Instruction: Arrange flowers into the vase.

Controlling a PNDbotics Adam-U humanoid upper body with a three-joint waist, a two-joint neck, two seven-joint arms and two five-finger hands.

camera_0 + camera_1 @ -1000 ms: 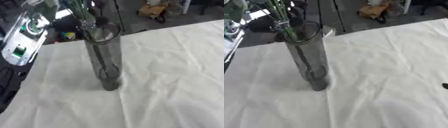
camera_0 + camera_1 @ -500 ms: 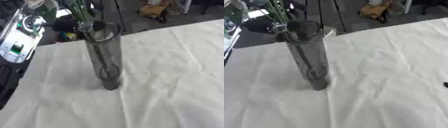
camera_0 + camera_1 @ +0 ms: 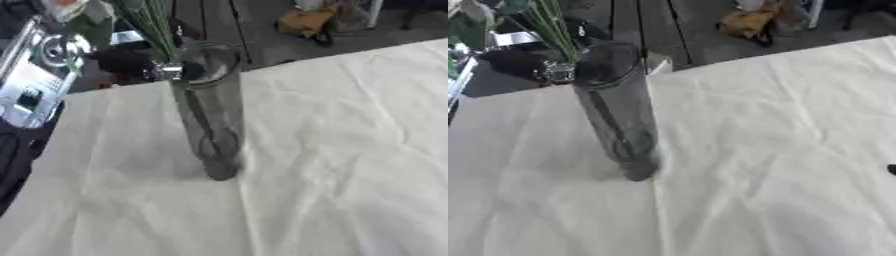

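I can't tell what my left hand (image 3: 131, 62) is doing with its fingers; it's only a dark shape at upper left, just behind the vase (image 3: 208, 110) rim. The green stems (image 3: 150, 22) rise from there toward the top edge, and a dark line, possibly a stem, runs down inside the glass. The vase stands upright on the white cloth (image 3: 332, 150), left of centre. I judge the stems are already in the vase: next, draw my left hand back, keeping clear of the rim.
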